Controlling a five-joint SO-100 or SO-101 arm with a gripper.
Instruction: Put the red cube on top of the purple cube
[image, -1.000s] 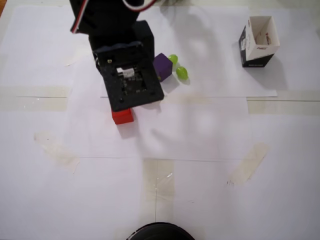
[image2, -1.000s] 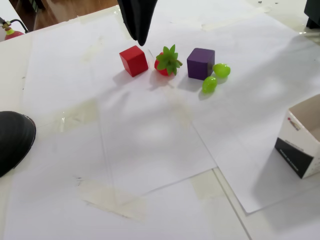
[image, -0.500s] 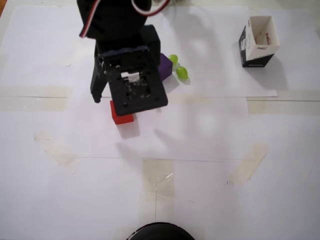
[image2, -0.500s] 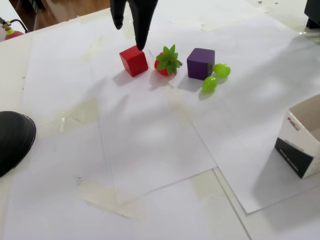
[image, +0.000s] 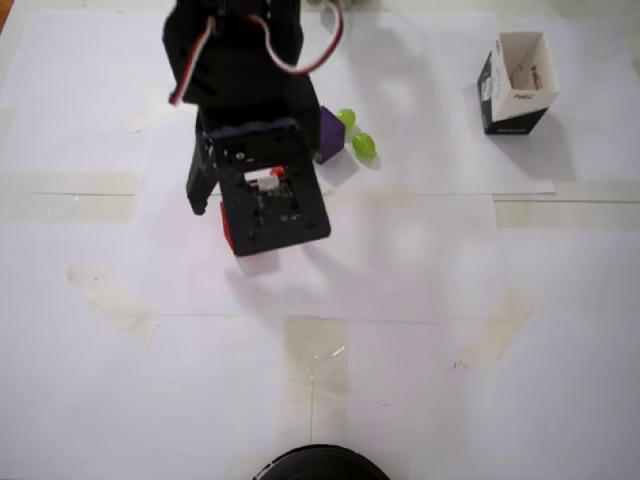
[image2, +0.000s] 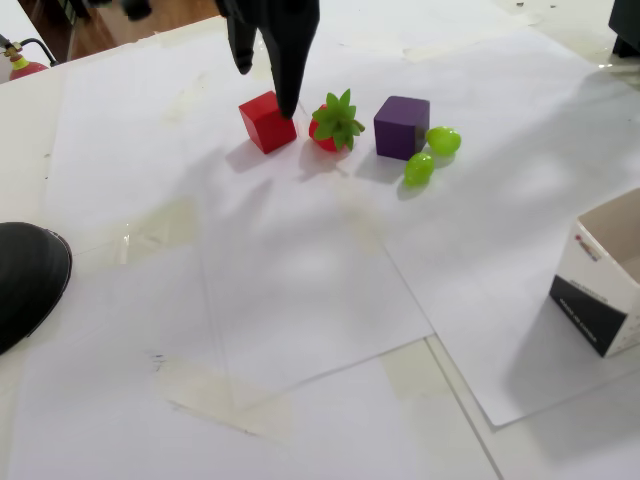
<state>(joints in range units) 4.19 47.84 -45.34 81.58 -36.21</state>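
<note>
In the overhead view the arm's dark wrist block covers most of the action. Only a thin strip of the red cube (image: 226, 226) shows at the block's lower left edge, so the cube sits almost straight under the gripper (image: 225, 205), a shade toward 7 o'clock from the block's middle. One black finger (image: 200, 180) sticks out on the left of the block; the other is hidden under it. The purple cube (image: 331, 132) peeks out at about 1 o'clock from the red one, half hidden by the arm, with two green grapes (image: 363, 146) just beside it on its right. A black-and-white paper box (image: 517, 82) stands well apart at the upper right.

The fixed view gives the relation more plainly. The gripper (image2: 268, 85) hangs spread above the red cube (image2: 265, 121), with nothing between the fingers. The longer finger's tip seems to reach the cube's top right corner, while the shorter one ends higher, at about 11 o'clock from the cube. The jaws look set to straddle it, though the cube lies a little toward 6 o'clock of the gap (a slight offset, judging by this angle alone).

From the red cube, the purple cube (image2: 401, 126) lies at 3 o'clock, and a strawberry (image2: 335, 123) with green leaves stands between them, near both. The carry would probably need to lift over that strawberry, and the grapes (image2: 432, 153) crowd the purple cube's far side.
</note>
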